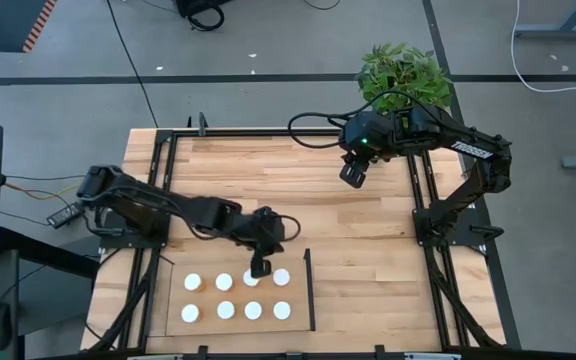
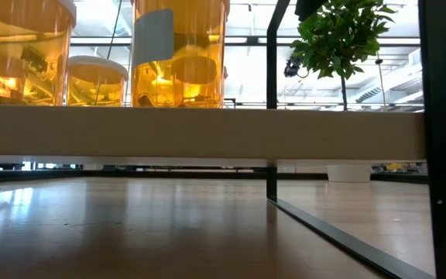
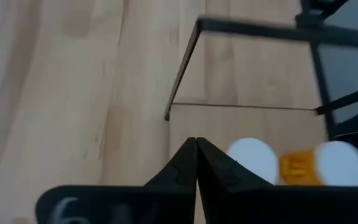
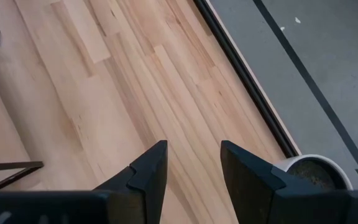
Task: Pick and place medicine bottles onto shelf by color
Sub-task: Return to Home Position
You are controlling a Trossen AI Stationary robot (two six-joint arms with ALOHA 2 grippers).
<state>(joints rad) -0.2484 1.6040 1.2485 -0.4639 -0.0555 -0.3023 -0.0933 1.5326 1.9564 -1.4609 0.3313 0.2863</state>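
Eight medicine bottles with white caps stand in two rows on the shelf [image 1: 203,297], a pale board with a black upright strip [image 1: 309,290] on its right edge. In the low view three bottles [image 2: 180,54] rise orange above the shelf's edge [image 2: 207,133]. My left gripper [image 1: 260,268] is shut and hangs over the far row, partly hiding the third cap [image 1: 251,279]. In its wrist view the shut left gripper [image 3: 196,148] has two caps [image 3: 252,159] [image 3: 342,163] beside it. My right gripper [image 1: 353,176] [image 4: 193,155] is open, above bare table at the far right. My left gripper has nothing between its shut fingers. One finger [image 3: 219,168] hangs above a bottle's white cap [image 3: 257,160] and covers its near side. It does not touch the cap.
A potted plant [image 1: 403,72] stands beyond the table's far right corner; its white pot [image 4: 312,169] shows in the right wrist view. Black frame rails [image 1: 420,190] run along both sides of the tabletop. Bare plank table [image 1: 268,180] lies between the arms.
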